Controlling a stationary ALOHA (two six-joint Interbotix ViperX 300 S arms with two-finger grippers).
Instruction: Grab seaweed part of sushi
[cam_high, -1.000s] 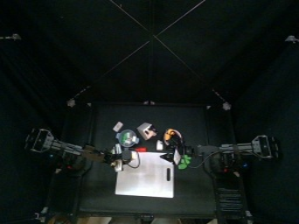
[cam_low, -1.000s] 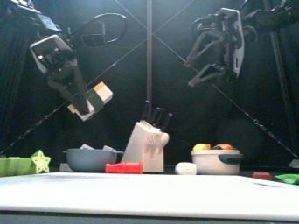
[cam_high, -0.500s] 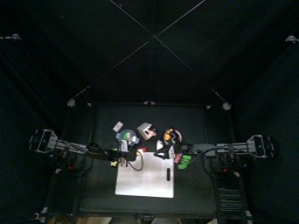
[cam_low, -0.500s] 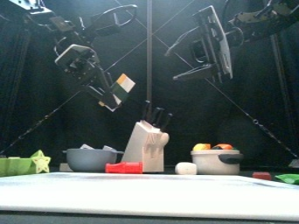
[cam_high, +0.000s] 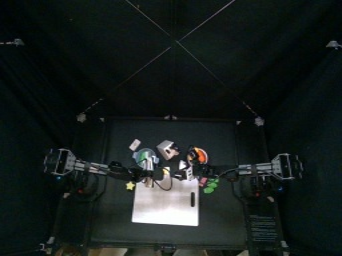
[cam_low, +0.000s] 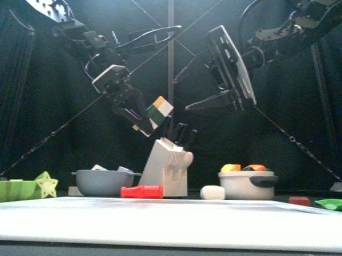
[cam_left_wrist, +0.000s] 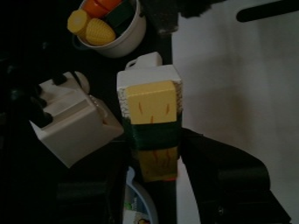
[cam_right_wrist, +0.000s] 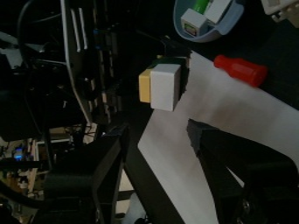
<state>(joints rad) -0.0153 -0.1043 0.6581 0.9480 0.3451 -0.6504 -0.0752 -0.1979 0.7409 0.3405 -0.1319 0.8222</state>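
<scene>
My left gripper (cam_low: 142, 116) is shut on the sushi piece (cam_low: 159, 108) and holds it high above the table, near the middle. In the left wrist view the sushi (cam_left_wrist: 152, 109) shows white rice, a yellow top and a dark green seaweed band (cam_left_wrist: 156, 137), with the left gripper (cam_left_wrist: 159, 164) clamped on the end below the band. My right gripper (cam_low: 214, 90) is open and hangs in the air just right of the sushi, apart from it. In the right wrist view the sushi (cam_right_wrist: 163, 85) lies ahead of the open right gripper (cam_right_wrist: 163, 140).
On the table stand a white knife block (cam_low: 166, 165), a grey bowl (cam_low: 106, 181), a red piece (cam_low: 140, 191), a white ball (cam_low: 211, 192), a white bowl of fruit (cam_low: 247, 184) and a yellow star (cam_low: 46, 184). A white mat (cam_low: 160, 222) covers the front.
My left gripper has carried the sushi right and higher, toward the middle. My right gripper has moved left and turned toward it.
</scene>
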